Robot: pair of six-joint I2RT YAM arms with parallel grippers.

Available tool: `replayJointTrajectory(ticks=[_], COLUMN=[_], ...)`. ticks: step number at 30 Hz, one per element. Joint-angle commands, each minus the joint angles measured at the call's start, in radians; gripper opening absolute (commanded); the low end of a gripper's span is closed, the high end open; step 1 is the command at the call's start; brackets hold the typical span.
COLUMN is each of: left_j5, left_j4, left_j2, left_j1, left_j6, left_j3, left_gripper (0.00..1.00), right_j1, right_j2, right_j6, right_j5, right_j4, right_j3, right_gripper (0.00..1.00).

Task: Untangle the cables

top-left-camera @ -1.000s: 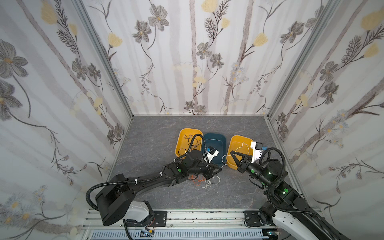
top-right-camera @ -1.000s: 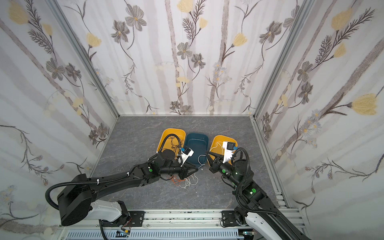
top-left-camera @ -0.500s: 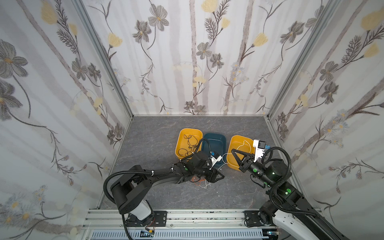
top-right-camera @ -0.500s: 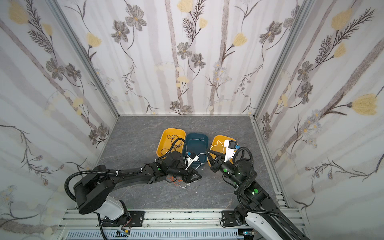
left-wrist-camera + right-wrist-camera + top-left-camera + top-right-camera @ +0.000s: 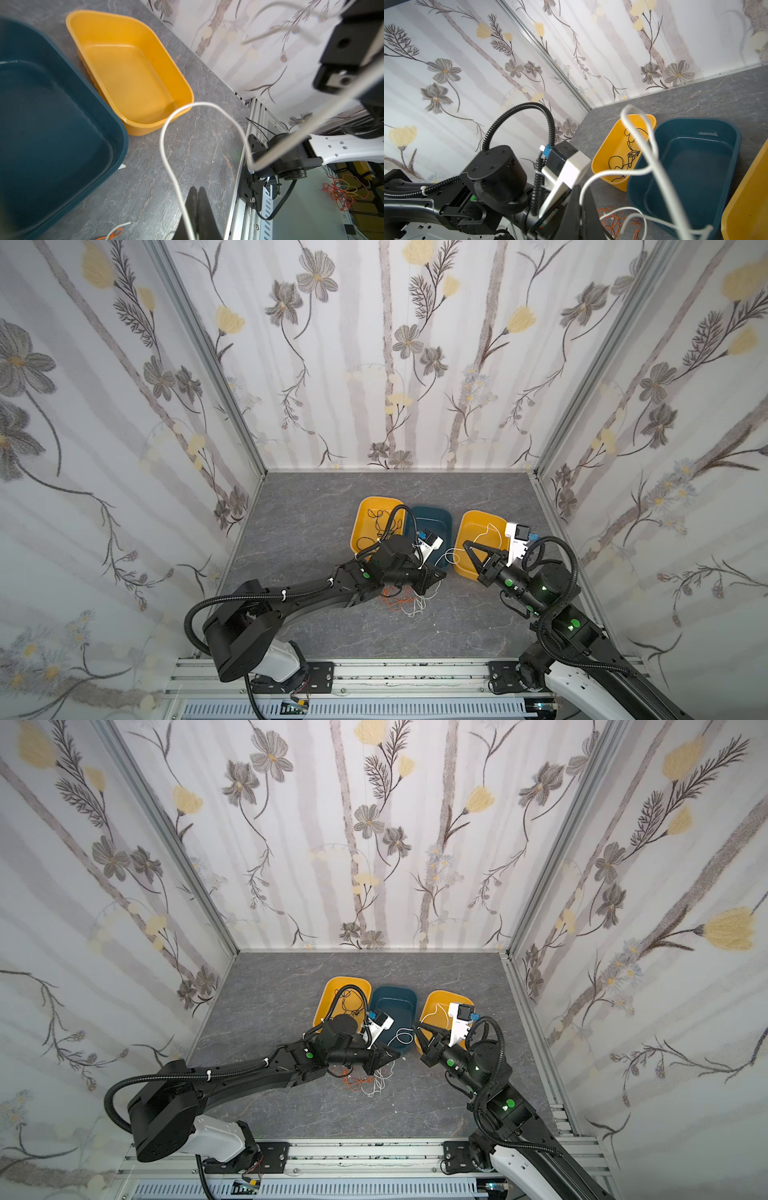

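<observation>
This is a robot test cell in a lab, not a lived-in room: the flower-printed walls (image 5: 374,364) are thin panels held in bare aluminium posts (image 5: 210,360), standing well beyond the fingers (image 5: 192,205) of the left gripper (image 5: 197,189) and closing in a grey stone-look floor (image 5: 311,510). Off to one side of those fingers, black plates (image 5: 320,672) bolt both arm bases to a slotted aluminium rail (image 5: 395,670) with a perforated cable duct (image 5: 374,711). Past that rail, farther from the fingers, a loose bundle of coloured wires (image 5: 342,193) lies on a pale surface (image 5: 301,218).
</observation>
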Motion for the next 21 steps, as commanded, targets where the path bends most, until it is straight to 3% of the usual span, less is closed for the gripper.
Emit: replayJointTrajectory(ticks=[1,10,21], left_j5=[-0.041,-0.128,-0.201], left_j4=[-0.023,-0.087,-0.158], left_j2=[-0.034,-0.076,-0.083], left_j1=[0.007,0.039,0.074], left_j6=[0.017,-0.007,-0.076], left_j3=[0.026,0.087,0.136], left_gripper=[0.0,0.0,0.0], right_j1=[-0.002,-0.002,-0.003], right_j2=[0.008,0.006,-0.124], right_j6=[-0.002,-0.02,0.028], right_j5=[0.025,0.039,0.067], right_j4=[0.006,-0.038,-0.097], right_j3=[-0.013,-0.044,-0.186], right_gripper=[0.15,0.32,0.41])
